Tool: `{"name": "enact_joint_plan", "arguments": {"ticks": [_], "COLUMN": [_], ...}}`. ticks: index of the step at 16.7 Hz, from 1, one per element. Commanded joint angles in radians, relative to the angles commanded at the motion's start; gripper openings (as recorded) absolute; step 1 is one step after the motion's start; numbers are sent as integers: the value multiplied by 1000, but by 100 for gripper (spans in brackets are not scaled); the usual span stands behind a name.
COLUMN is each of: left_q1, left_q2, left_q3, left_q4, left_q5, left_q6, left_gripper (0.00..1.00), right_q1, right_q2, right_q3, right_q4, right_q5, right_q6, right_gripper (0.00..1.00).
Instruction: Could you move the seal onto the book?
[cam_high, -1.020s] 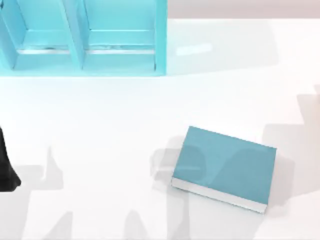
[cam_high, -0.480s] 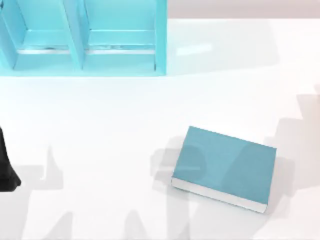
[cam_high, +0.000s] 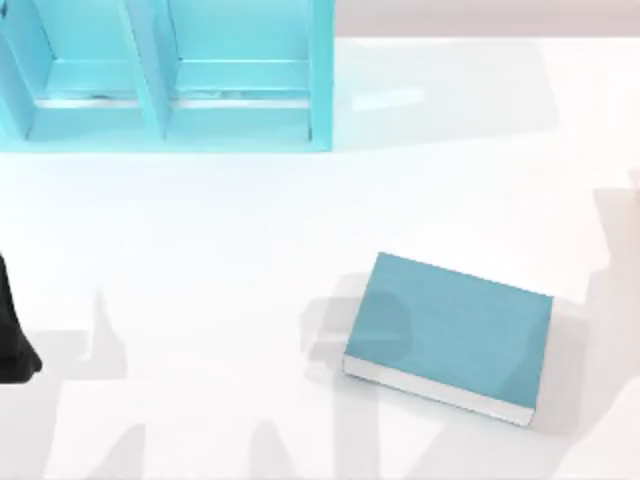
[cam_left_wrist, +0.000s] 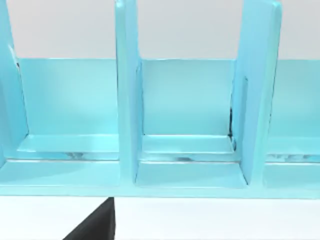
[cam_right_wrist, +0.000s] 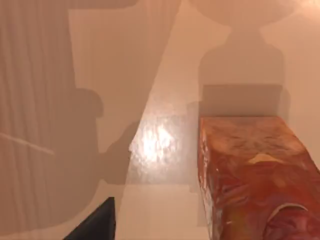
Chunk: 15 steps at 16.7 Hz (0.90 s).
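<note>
Book (cam_high: 450, 335) unmoved on table (cam_high: 200, 250) (shadows shifted); seal (cam_right_wrist: 255, 180) close below right wrist.

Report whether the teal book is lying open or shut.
Shut: the thick teal-blue hardback book lies flat on the white table, cover up and unbroken, white page edges along its near side.

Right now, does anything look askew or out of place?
The book lies flat but skewed to the table's edges, its cover bare. The seal sits on the table in the right wrist view. The shelf unit looks undamaged.
</note>
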<state>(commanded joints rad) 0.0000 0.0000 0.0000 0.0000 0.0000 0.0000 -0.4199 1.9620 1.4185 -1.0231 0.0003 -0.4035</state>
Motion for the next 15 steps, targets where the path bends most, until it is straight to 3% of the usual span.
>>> {"name": "enact_joint_plan", "arguments": {"ticks": [4,9,15], "left_q1": [0,0,0], "left_q2": [0,0,0], "left_q3": [0,0,0], "left_q4": [0,0,0], "left_q5": [0,0,0], "left_q6": [0,0,0], "left_gripper": [100,100,100], "right_q1": [0,0,0], "right_q2": [44,49,49], "right_q3": [-79,-87,-87], "right_q4": [124,137,137], "right_q5": [0,0,0], "right_q6": [1,1,1], "right_gripper": [100,100,55]}}
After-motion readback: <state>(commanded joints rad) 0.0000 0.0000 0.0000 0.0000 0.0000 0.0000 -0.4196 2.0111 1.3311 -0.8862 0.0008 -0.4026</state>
